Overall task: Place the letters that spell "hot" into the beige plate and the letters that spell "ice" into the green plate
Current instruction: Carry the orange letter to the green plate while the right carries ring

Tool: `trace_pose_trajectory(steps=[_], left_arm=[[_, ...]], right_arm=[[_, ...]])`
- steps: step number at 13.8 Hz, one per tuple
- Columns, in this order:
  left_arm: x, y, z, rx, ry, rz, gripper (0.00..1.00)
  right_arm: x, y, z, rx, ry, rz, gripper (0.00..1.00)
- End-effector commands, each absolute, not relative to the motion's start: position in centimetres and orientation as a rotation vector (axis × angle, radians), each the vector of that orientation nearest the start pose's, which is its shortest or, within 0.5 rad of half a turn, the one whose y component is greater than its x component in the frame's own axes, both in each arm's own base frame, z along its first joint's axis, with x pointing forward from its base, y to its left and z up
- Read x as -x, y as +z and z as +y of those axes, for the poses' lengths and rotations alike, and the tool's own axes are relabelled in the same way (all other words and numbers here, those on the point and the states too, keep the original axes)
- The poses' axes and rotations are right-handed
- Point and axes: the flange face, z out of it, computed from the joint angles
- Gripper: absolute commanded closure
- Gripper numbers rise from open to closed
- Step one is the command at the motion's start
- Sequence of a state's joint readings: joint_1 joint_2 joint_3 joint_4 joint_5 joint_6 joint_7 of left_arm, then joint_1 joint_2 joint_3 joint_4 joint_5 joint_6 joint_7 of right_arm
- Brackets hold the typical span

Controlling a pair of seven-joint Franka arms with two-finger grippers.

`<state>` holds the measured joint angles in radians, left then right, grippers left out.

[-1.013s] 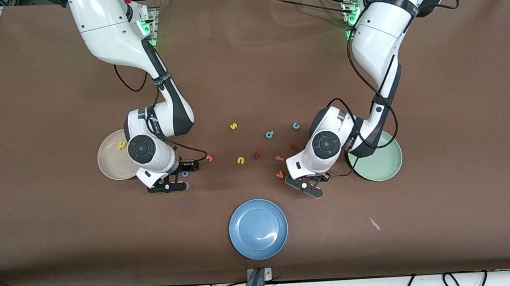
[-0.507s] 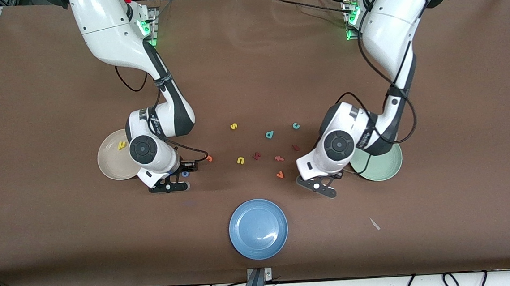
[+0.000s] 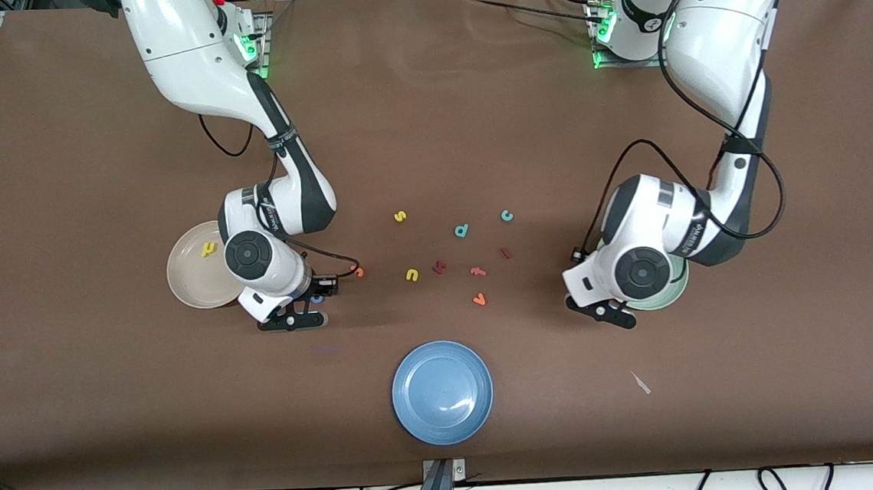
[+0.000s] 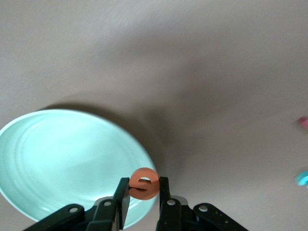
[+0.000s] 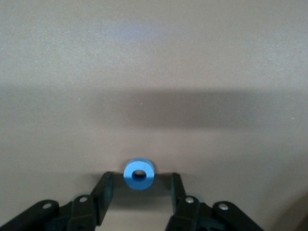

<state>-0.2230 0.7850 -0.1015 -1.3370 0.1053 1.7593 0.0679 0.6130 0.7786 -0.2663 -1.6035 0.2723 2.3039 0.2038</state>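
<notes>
Left tool (image 4: 143, 195) clamped on orange "e" (image 4: 144, 183), over rim of green plate (image 4: 62, 163). Right tool (image 5: 139, 190) low on counter (image 3: 91, 146) beside beige plate (image 3: 189, 281), fingers apart around blue "o" (image 5: 139, 174). Yellow "h" (image 3: 208, 249) in beige plate.

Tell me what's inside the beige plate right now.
One yellow letter lies in the beige plate. The right arm's wrist covers the plate's edge toward the table's middle, so anything lying there is hidden.
</notes>
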Motion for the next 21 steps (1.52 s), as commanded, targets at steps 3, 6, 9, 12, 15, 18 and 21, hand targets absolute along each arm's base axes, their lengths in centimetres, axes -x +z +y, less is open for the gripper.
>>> trace_pose_trajectory(steps=[3,6,9,12,15,18,21], left_arm=[[-66.0,20.5,-14.2,2.947,0.572,0.745,1.0],[-65.9,19.7,-13.9,2.955,0.545,0.747,1.0],[-66.1,19.7,-12.9,2.964,0.546,0.72,0.25],[-66.2,21.1,-13.1,2.966,0.531,0.717,0.0],[-65.7,24.3,-15.9,2.97,0.515,0.671,0.0],[-64.2,25.1,-21.4,2.99,0.487,0.472,0.0],[-62.8,25.7,-25.8,3.042,0.48,0.151,0.0]], right_arm=[[-64.3,17.9,26.6,3.144,0.047,-0.031,0.54],[-64.3,17.9,26.6,3.143,0.045,-0.03,0.62],[-64.3,17.9,26.6,3.144,0.044,-0.031,0.7],[-64.3,17.9,26.6,3.143,0.045,-0.027,0.73],[-64.4,18.2,26.6,3.14,0.039,-0.035,0.8],[-65.1,20.1,26.6,3.13,0.05,-0.037,0.8],[-64.5,22.7,23.5,3.152,0.172,0.043,0.83]])
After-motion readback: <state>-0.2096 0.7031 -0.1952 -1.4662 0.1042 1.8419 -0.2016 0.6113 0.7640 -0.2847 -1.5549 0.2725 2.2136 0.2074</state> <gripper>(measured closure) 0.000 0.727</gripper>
